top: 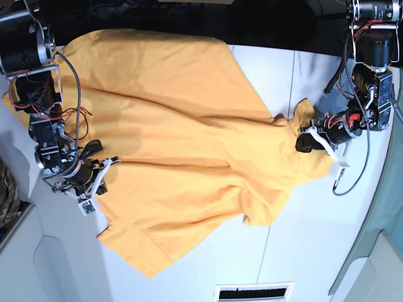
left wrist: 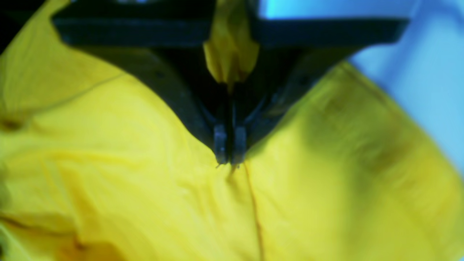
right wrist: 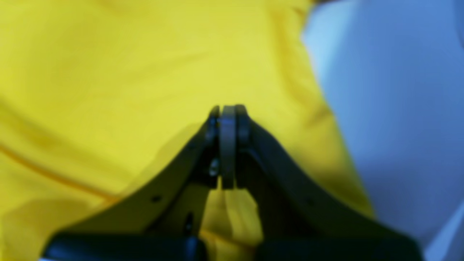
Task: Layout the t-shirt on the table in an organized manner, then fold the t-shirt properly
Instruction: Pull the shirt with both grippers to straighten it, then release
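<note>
The orange-yellow t-shirt (top: 182, 132) lies spread and wrinkled across the white table (top: 302, 245), one corner reaching toward the front edge. In the base view my left gripper (top: 301, 134) is at the shirt's right side, shut on a bunched bit of cloth. The left wrist view has the fingertips (left wrist: 220, 148) pressed together on the t-shirt (left wrist: 108, 163), with a fold caught higher up between the fingers. My right gripper (top: 104, 168) is at the shirt's left edge, shut on the t-shirt (right wrist: 145, 72), and cloth shows between its fingers (right wrist: 242, 125).
Camouflage fabric (top: 6, 195) lies off the table's left edge. A slotted vent (top: 253, 292) is set near the front edge. Red and black cables (top: 69, 113) hang from the arm on the left, over the shirt. Bare table (left wrist: 427, 72) shows to the right of the shirt.
</note>
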You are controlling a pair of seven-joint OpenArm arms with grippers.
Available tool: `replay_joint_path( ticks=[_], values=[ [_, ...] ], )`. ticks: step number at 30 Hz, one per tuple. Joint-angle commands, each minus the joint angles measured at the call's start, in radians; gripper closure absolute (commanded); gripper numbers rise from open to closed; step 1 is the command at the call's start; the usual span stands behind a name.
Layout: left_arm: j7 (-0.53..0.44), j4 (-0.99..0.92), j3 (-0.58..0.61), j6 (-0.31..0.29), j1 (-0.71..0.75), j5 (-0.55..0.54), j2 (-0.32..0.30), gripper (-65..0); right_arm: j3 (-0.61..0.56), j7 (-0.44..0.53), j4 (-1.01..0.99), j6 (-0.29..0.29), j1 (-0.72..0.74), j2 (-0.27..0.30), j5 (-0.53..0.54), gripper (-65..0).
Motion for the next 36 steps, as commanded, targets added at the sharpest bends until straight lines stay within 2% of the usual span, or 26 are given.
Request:
replay_joint_path(
  ticks=[1,4,8,15,19,22,26,29,30,32,34,36],
  values=[
    [0.045,-0.042,0.0,0.054,-0.037,0.081,-0.014,0.0,0.003,0.013,0.014,0.0,0.014,0.012,0.004,0.0],
    [0.031,-0.164,0.0,0.093,-0.154,0.118,-0.014,0.0,0.003,0.004,0.014,0.0,-0.012,0.033,0.012,0.0],
    [-0.007,-0.3,0.0,0.117,-0.294,0.154,-0.011,0.0,0.004,-0.018,0.014,0.002,-0.061,0.059,0.092,0.0],
    [-0.011,-0.355,0.005,0.117,-0.435,0.169,-0.008,0.0,0.091,-0.021,0.05,0.115,-0.207,0.057,0.237,0.0],
    [-0.002,-0.355,0.005,0.119,-0.459,0.168,-0.005,0.0,0.175,-0.021,0.143,0.127,-0.29,0.027,0.287,0.0],
    [0.056,-0.354,0.005,0.087,-0.459,0.122,-0.003,0.0,0.24,-0.022,0.208,0.125,-0.308,0.007,0.323,0.0],
    [0.152,-0.316,0.005,-0.057,-0.458,-0.062,-0.007,0.0,0.28,-0.022,0.235,0.125,-0.269,0.002,0.369,0.0],
    [0.225,-0.24,0.005,-0.107,-0.454,-0.179,-0.019,0.0,0.28,-0.022,0.235,0.126,-0.227,0.001,0.375,0.0],
    [0.245,-0.21,0.005,-0.106,-0.451,-0.2,-0.022,0.0,0.28,-0.022,0.235,0.125,-0.213,0.001,0.374,-3.5],
    [0.289,-0.147,0.005,-0.115,-0.441,-0.243,-0.022,0.0,0.28,-0.022,0.233,0.124,-0.185,0.001,0.374,-17.3],
    [0.34,-0.1,0.005,-0.124,-0.426,-0.298,-0.018,0.0,0.28,-0.032,0.224,0.124,-0.153,-0.003,0.369,-27.8],
    [0.358,-0.086,0.005,-0.125,-0.412,-0.322,-0.01,0.0,0.279,-0.037,0.188,0.124,-0.108,-0.019,0.336,-30.6]
  ],
)
